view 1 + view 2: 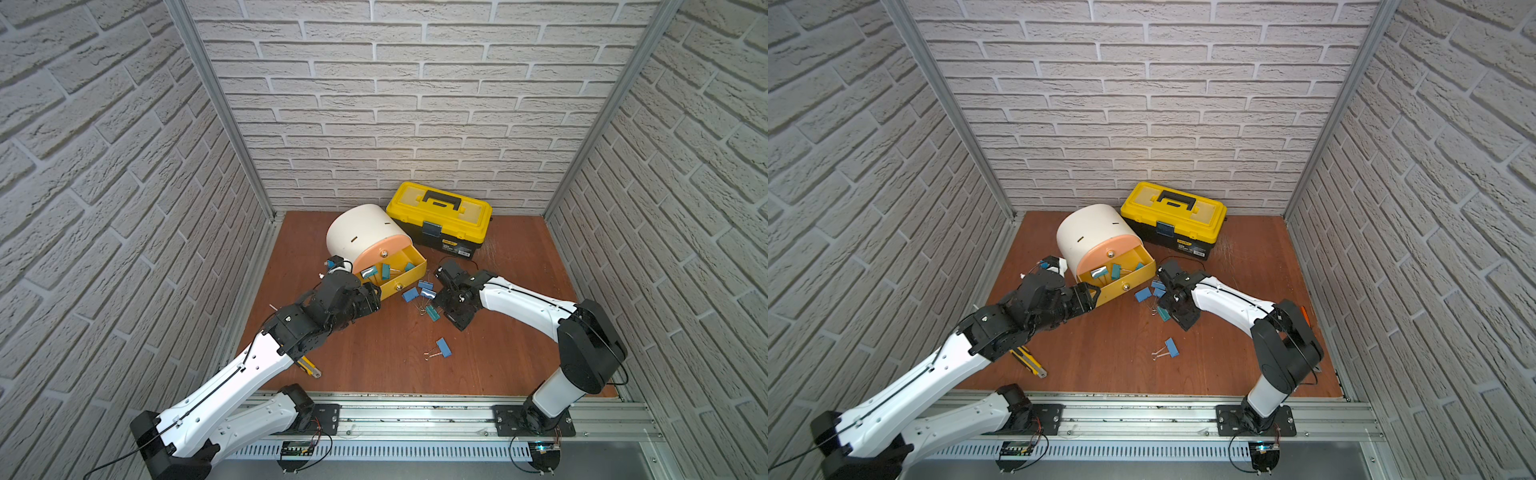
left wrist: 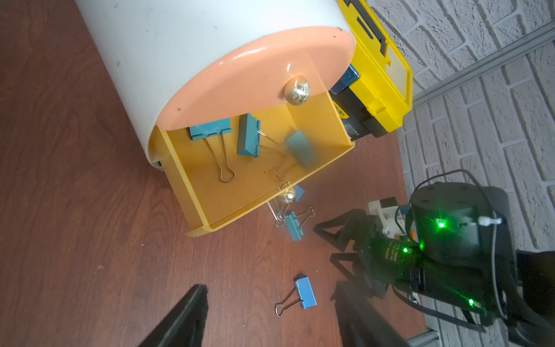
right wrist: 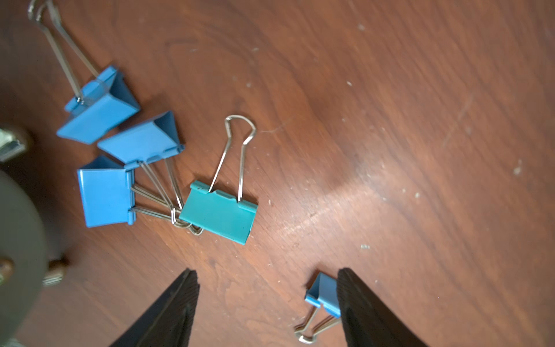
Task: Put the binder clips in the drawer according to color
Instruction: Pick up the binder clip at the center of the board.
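The drawer cabinet (image 1: pixel 361 226) is a white drum with a peach front; its yellow drawer (image 1: pixel 405 282) is pulled out. Teal binder clips (image 2: pixel 248 136) lie inside it. Three blue clips (image 3: pixel 105 195) and a teal clip (image 3: pixel 219 211) lie tangled on the table by the drawer's front corner. My right gripper (image 3: pixel 267 272) hovers open and empty just over them. Another blue clip (image 1: pixel 444 347) lies alone nearer the front; in the right wrist view it shows beside one finger (image 3: pixel 360 300). My left gripper (image 2: pixel 270 288) is open and empty beside the drawer's left front corner (image 1: pixel 374 297).
A yellow-black toolbox (image 1: pixel 438 212) stands behind the cabinet against the back wall. A yellow-black utility knife (image 1: pixel 309 368) lies under my left forearm near the front left. Brick-pattern walls enclose the wooden tabletop (image 1: pixel 498 353) on three sides.
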Available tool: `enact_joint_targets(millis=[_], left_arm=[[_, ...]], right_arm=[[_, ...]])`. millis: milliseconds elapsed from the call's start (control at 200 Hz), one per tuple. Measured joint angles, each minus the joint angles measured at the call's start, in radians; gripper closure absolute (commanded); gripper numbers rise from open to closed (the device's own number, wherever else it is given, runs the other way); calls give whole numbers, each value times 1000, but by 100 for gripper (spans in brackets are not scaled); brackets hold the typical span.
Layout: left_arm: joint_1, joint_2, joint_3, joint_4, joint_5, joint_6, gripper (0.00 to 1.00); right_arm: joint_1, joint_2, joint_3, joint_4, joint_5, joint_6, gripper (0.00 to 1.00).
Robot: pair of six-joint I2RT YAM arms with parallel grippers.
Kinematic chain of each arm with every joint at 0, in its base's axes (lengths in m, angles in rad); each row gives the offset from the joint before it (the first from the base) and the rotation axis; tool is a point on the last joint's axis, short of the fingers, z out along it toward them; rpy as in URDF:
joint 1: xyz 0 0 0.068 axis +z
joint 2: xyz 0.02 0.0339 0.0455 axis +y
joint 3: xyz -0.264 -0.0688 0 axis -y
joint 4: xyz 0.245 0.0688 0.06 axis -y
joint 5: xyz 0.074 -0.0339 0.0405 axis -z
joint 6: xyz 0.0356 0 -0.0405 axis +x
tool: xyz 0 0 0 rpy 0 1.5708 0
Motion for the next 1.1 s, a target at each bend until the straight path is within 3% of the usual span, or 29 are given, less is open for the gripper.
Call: enact_joint_targets(millis=[460, 1095], left_arm=[[59, -4, -5, 0, 4, 1, 28], [141, -18, -14, 0, 41, 9, 29]], right_arm=[[-11, 43, 6, 63, -109, 231, 21], [-37, 136, 72, 103, -167, 275, 21]])
